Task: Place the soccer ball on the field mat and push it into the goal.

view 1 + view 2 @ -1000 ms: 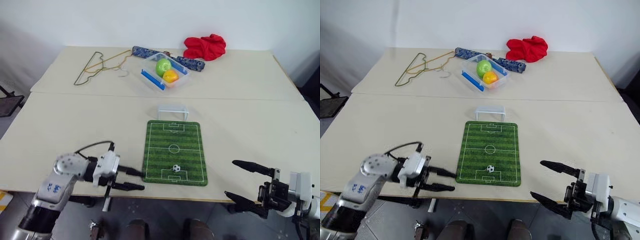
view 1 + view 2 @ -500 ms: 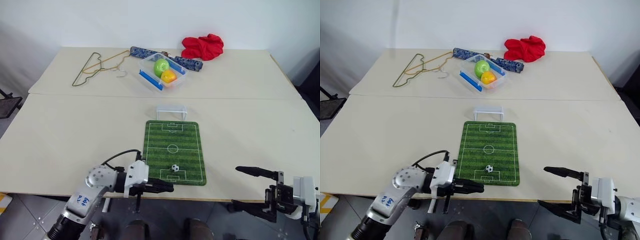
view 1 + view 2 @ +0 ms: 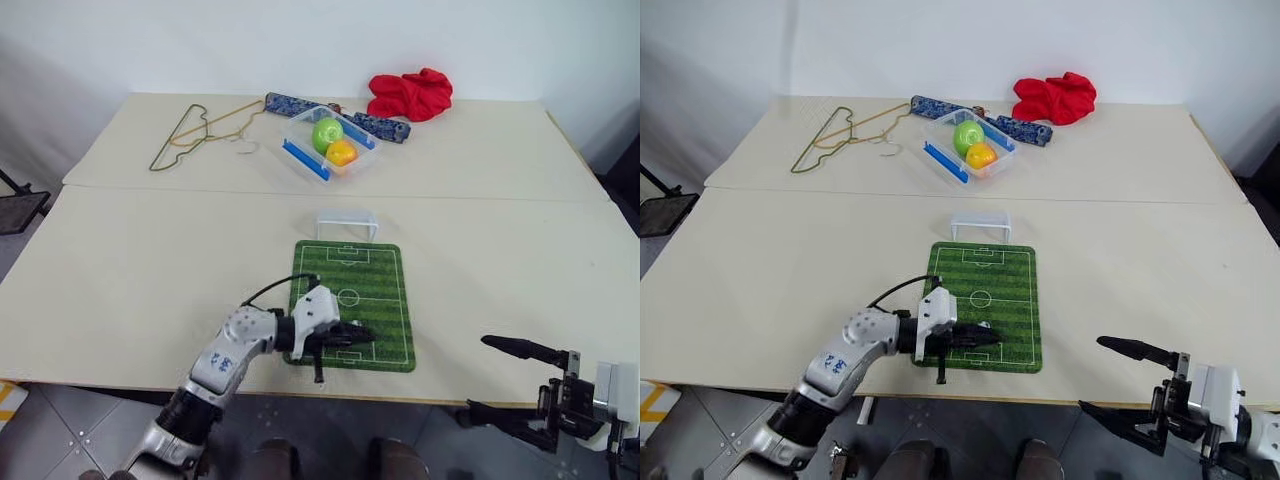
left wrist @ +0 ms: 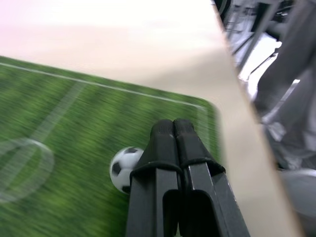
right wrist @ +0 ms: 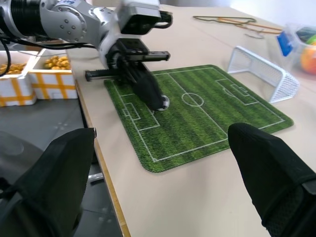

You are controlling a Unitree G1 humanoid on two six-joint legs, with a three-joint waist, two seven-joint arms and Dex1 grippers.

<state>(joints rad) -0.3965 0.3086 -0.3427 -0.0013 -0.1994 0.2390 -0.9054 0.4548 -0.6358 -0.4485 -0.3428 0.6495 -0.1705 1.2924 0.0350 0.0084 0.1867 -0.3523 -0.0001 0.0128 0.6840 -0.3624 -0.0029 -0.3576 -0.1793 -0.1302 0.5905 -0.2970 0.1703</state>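
The soccer ball [image 4: 124,168] lies on the field mat [image 3: 378,290] near its front end, a tiny white ball with black patches. My left gripper [image 4: 173,125] is shut and empty. It lies low over the mat's front end, and the side of its fingers is right against the ball [image 5: 164,102]. The goal [image 3: 347,222], a small white frame, stands just beyond the mat's far end. My right gripper [image 3: 480,377] is open and empty, hanging off the table's front edge, to the right of the mat.
A clear plastic box with blue clips [image 3: 330,147] holds a green and an orange fruit at the back. Wire hangers [image 3: 195,130] lie at the back left. A patterned blue strip [image 3: 380,127] and a red cloth [image 3: 408,93] lie behind the box.
My left gripper has shut and swung right and forward from the table's front edge onto the mat, up against the ball. My right gripper has barely moved.
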